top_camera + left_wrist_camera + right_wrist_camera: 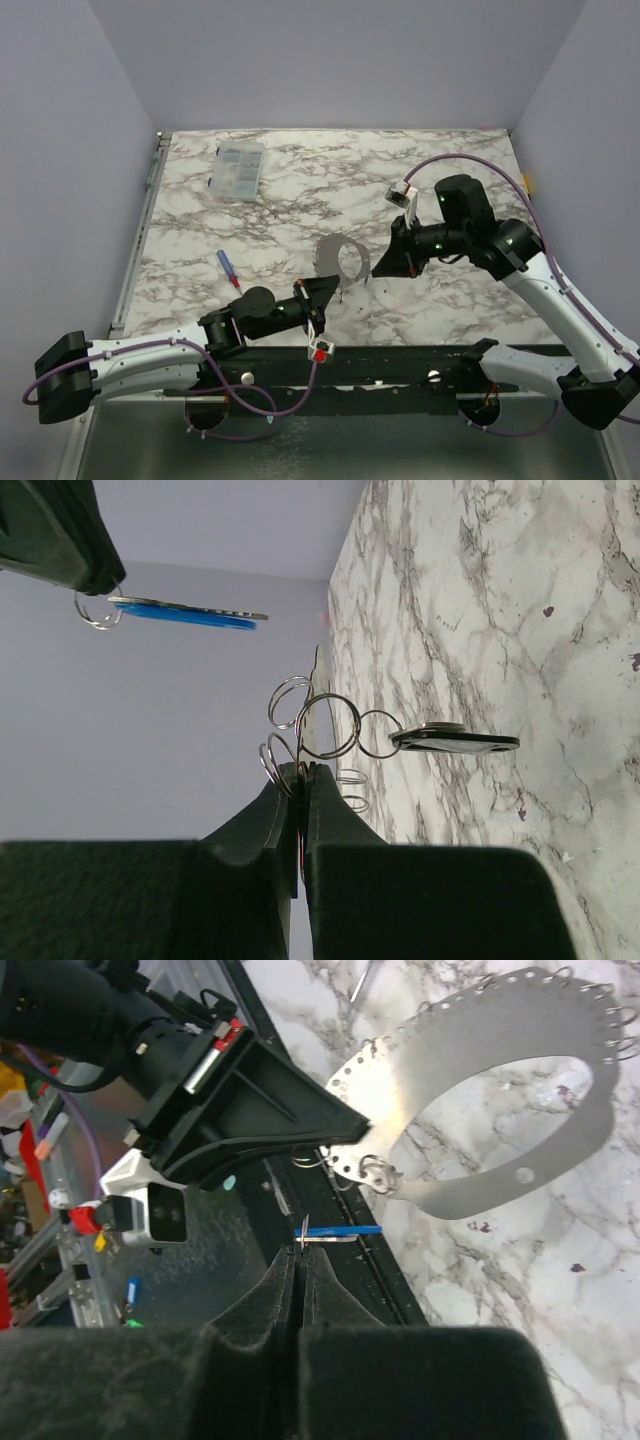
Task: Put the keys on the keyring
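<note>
The keyring [328,252] is a large flat grey metal ring [470,1195] with holes and small wire loops along its rim, held well above the marble table. My left gripper [328,290] is shut on its near edge, the fingertips [303,770] pinching among the wire loops [328,725]. A dark flat key [455,742] hangs from one loop. My right gripper [383,265] is shut on the small loop of a blue key [345,1230], just right of the keyring. That blue key [185,612] shows edge-on in the left wrist view, apart from the loops.
A clear plastic compartment box [238,168] sits at the back left of the table. A small blue tool with a red tip [228,270] lies behind my left arm. The black front rail [400,360] runs below the keyring.
</note>
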Tool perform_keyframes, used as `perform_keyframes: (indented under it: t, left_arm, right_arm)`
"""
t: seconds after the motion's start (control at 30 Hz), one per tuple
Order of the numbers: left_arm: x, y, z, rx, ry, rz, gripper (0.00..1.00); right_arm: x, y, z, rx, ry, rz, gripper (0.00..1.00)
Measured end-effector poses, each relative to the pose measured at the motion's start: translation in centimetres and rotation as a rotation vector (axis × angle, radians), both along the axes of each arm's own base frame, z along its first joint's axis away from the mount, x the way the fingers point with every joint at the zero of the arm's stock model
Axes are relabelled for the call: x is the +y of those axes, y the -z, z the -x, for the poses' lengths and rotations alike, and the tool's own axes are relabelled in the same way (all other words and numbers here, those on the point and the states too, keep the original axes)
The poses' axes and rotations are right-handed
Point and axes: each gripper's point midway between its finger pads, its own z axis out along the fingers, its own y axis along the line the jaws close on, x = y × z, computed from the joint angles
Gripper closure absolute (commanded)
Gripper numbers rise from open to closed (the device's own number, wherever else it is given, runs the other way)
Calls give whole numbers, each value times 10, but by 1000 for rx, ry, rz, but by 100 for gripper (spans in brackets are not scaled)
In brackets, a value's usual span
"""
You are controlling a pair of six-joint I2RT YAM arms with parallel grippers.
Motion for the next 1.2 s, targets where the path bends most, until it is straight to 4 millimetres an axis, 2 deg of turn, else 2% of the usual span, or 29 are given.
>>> perform_keyframes:
  t: [0.17,0.27,0.37,0.47,0.87,1.2]
  left_arm:
    - [2,1,-3,-37,-14,-24,100]
    - [4,9,-9,-79,-41,-85,100]
    - [5,18,-17,-122,-68,-178,100]
    - [4,17,-24,-168,-88,-240,100]
    - [-6,-39,-40,-320,-130,-269,100]
    - [-19,-66,-44,-380,-123,-279,100]
  right_arm:
    - [16,-8,24,66,-52,-22,99]
    - [28,-13,35,99,-77,-21,99]
    - [36,-21,35,107,-73,-9,99]
    - [38,-27,25,99,-38,22,99]
    - [21,-30,-2,22,86,172,100]
    - [12,-29,-11,-14,101,250,99]
